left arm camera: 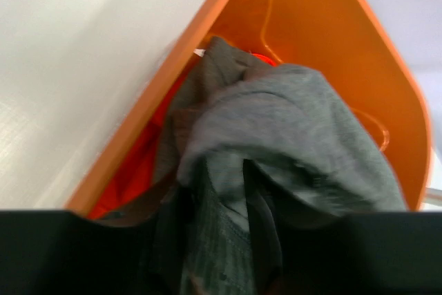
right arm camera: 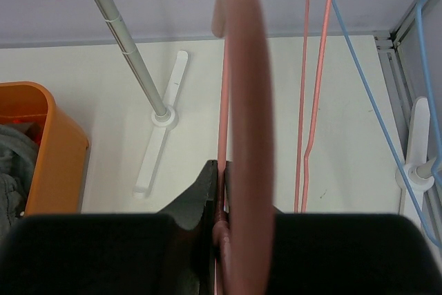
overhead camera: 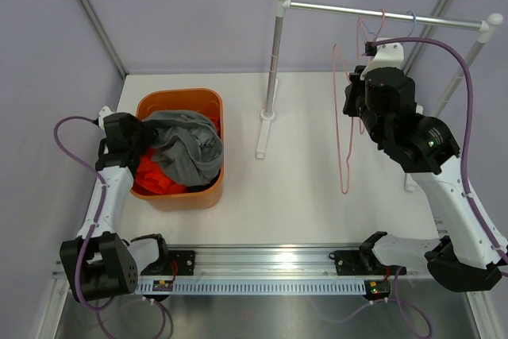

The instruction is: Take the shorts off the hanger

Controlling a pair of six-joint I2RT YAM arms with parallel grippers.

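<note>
Though grey shorts (left arm camera: 290,136) mask how wide left end effector (overhead camera: 145,136) stands, right end effector (right arm camera: 221,195) clamps pink hanger (right arm camera: 245,101).

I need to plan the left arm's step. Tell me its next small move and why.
Probably spread the left fingers wide and lift straight up, clear of the orange bin. The grey shorts lie piled in it, over the orange shorts, with fabric bunched against the fingers, so rising without a full release could drag them out.

White table (overhead camera: 305,212): orange bin (overhead camera: 178,94) at left, rack (overhead camera: 275,61) standing centre and right.
</note>
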